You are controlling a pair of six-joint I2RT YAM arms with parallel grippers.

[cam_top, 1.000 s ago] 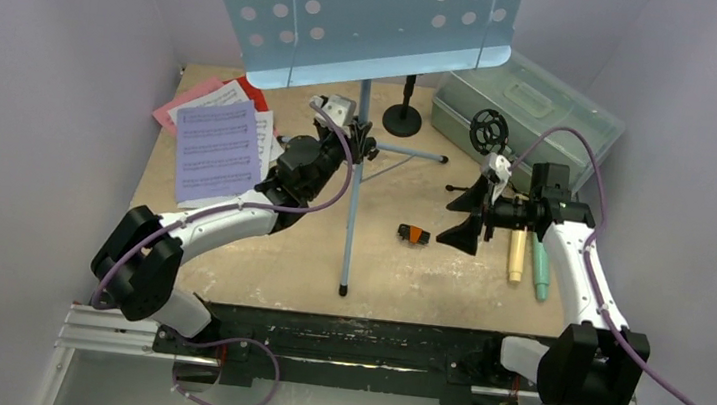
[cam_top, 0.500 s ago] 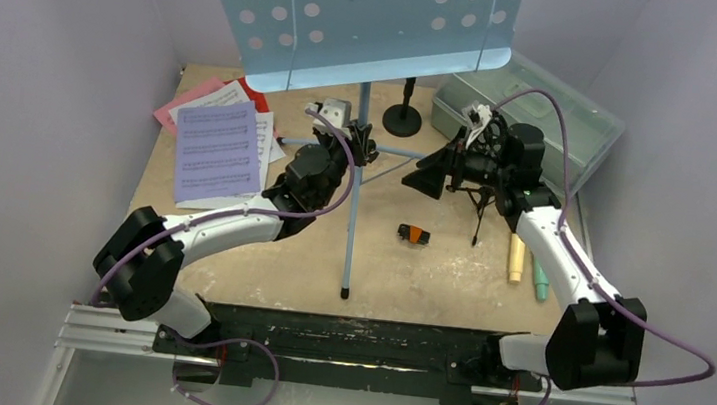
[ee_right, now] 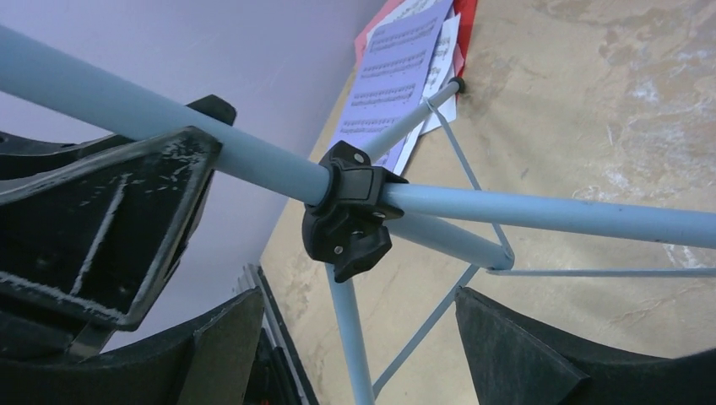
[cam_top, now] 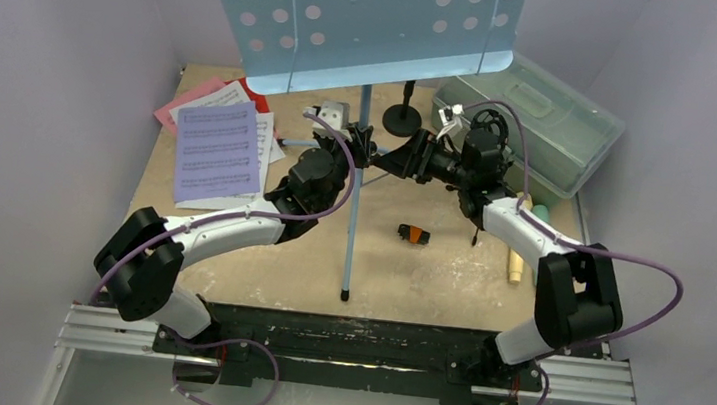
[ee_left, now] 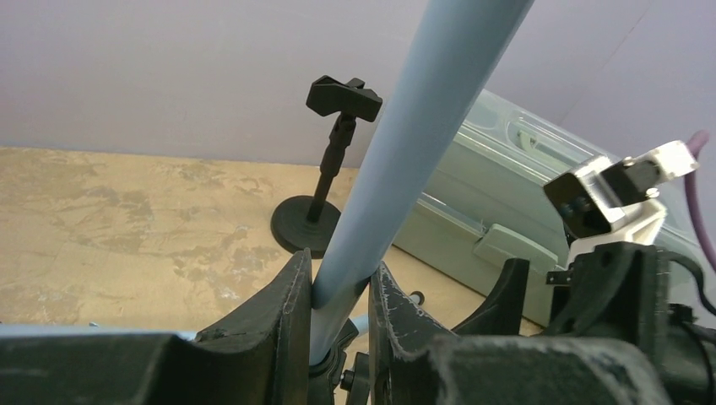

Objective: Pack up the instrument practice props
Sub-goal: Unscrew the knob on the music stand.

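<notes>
Pale-blue tubing fills my left wrist view. The left gripper is clamped on the upright pole of the sheet-music rack, with a finger pressed to the tube on each side, right next to the black tripod collar. The rack stands mid-board on the table, its perforated desk high over both arms. My right gripper has its jaws spread wide, one on either side of that collar, touching nothing as far as I can make out (the fingertips are blurred at the frame edge). Music pages, white over red, lie at the left rear. A black mic holder stands behind the pole, beside the grey-green case. The cream microphone lies under the right arm, partly hidden.
</notes>
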